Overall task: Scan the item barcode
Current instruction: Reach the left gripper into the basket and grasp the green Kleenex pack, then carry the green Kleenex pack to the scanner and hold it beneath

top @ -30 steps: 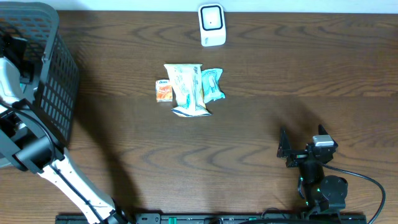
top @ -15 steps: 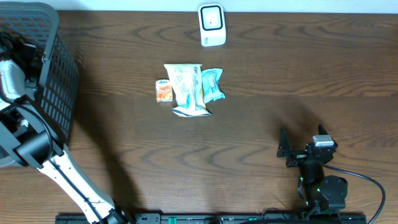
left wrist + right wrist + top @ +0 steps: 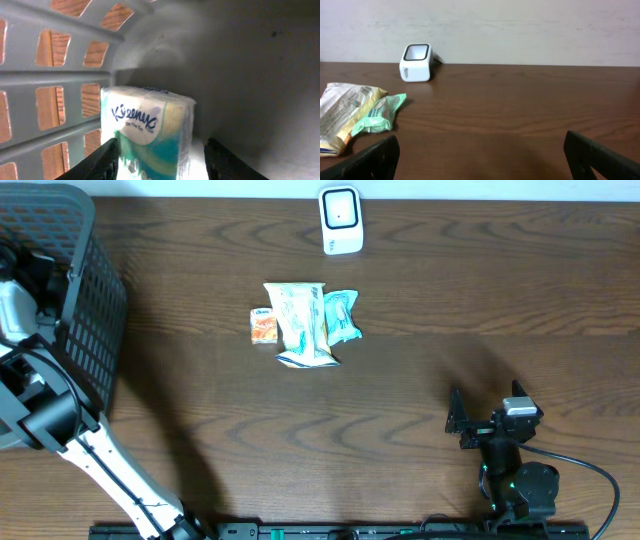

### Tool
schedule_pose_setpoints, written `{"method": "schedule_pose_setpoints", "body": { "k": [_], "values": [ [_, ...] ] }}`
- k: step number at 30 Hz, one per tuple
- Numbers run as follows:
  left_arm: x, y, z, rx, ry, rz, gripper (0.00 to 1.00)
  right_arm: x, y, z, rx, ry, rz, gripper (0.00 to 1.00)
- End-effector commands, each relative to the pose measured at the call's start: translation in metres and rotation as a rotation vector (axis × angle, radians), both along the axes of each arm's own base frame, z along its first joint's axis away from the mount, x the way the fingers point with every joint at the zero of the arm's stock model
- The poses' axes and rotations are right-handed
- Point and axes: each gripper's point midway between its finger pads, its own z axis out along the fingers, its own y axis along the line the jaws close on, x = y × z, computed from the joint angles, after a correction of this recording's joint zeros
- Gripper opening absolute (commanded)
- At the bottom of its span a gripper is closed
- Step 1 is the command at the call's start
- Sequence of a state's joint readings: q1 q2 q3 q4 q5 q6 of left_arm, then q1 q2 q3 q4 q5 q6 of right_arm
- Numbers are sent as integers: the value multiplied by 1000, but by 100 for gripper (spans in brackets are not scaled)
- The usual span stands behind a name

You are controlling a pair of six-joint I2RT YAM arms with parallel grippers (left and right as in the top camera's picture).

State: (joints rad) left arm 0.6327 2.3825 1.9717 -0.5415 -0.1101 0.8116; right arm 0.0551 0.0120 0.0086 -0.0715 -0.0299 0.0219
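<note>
My left gripper [image 3: 162, 162] is down inside the grey basket [image 3: 75, 65]. A white and teal Kleenex pack [image 3: 145, 125] stands between its open fingers. The left finger [image 3: 100, 162] is against the pack's side; the right finger [image 3: 225, 160] is a gap away from it. From overhead the left arm [image 3: 40, 410] shows, reaching into the basket [image 3: 95, 320]. The white scanner [image 3: 341, 220] stands at the table's far edge, also in the right wrist view [image 3: 415, 62]. My right gripper [image 3: 487, 405] rests wide open and holds nothing near the front right [image 3: 482, 160].
A cream snack bag [image 3: 300, 325], a teal packet [image 3: 342, 315] and a small orange packet [image 3: 263, 326] lie together at the table's middle, below the scanner. The basket's slotted walls close in round my left gripper.
The left arm has shifted slightly inside the basket and its fingers have drawn closer together. The right arm and the items on the table have not moved.
</note>
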Motion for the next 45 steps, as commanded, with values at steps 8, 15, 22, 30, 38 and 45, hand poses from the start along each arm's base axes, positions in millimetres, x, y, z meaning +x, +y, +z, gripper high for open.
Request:
{"method": "schedule_pose_setpoints", "body": {
  "k": [8, 15, 22, 30, 38, 45],
  "values": [
    [-27, 7, -25, -97, -18, 190, 7, 0, 1, -1, 14, 1, 2, 99],
    [-4, -13, 26, -195, -234, 370, 7, 0, 1, -1, 14, 1, 2, 99],
    [19, -52, 137, -442, -588, 519, 7, 0, 1, -1, 14, 1, 1, 99],
    [-23, -114, 271, -669, -810, 585, 7, 0, 1, -1, 14, 1, 2, 99],
    [-78, -200, 349, -815, -844, 456, 7, 0, 1, -1, 14, 1, 2, 99],
    [-95, -270, 365, -921, -768, 327, 7, 0, 1, -1, 14, 1, 2, 99]
  ]
}}
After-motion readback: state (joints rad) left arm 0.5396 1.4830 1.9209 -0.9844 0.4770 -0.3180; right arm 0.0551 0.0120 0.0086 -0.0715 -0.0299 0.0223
